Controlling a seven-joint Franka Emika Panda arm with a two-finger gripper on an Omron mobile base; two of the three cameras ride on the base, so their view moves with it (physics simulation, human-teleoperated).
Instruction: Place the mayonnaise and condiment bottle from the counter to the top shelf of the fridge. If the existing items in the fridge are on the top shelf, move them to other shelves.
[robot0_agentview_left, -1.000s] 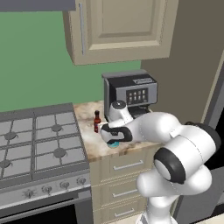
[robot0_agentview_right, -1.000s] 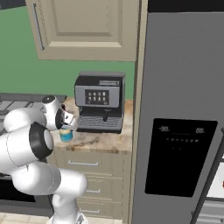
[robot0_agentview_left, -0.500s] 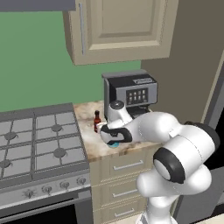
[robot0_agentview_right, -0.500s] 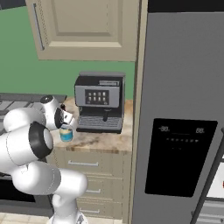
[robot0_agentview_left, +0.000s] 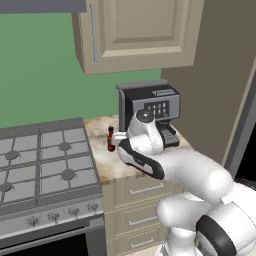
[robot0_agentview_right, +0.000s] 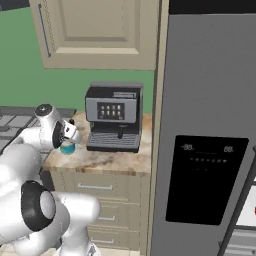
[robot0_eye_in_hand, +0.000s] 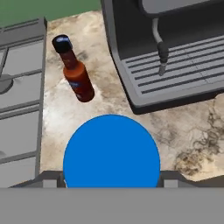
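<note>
Item, mayonnaise jar (robot0_eye_in_hand: 111, 151) — a container with a round blue lid, held in the gripper, lifted off the marbled tabletop (robot0_eye_in_hand: 192, 135) in front of the espresso machine's left corner; in the hand view the lid is sitting directly between the two dark fingertips (robot0_eye_in_hand: 50, 179), which are showing at either side of it near the bottom edge. In the right base view the jar is appearing as a small teal-blue body (robot0_agentview_right: 67, 148) just under the hand. Item, gripper (robot0_agentview_right: 68, 134) — holding the jar with its jaws standing wide on both sides of the lid; they are looking closed in against it, though contact with the jar's sides is hidden below the lid. In the left base view the gripper (robot0_agentview_left: 120, 142) is lying behind the white wrist, near the tabletop's left part. Item, condiment bottle (robot0_eye_in_hand: 74, 70) — a slim red-brown bottle with a dark cap and a blue label, standing upright on the tabletop beyond the jar, apart from it, between the stove edge and the machine; it is also showing in the left base view (robot0_agentview_left: 110, 139), just beside the wrist. Item, espresso machine (robot0_agentview_left: 150, 107) — a grey and black unit with a ribbed drip tray, sitting at the back of the tabletop. Item, stove (robot0_agentview_left: 42, 160) — gas burners adjoining the tabletop's left side. Item, fridge (robot0_agentview_right: 210, 135) — a tall grey door, at the tabletop's right, with the fridge standing open beside it.
</note>
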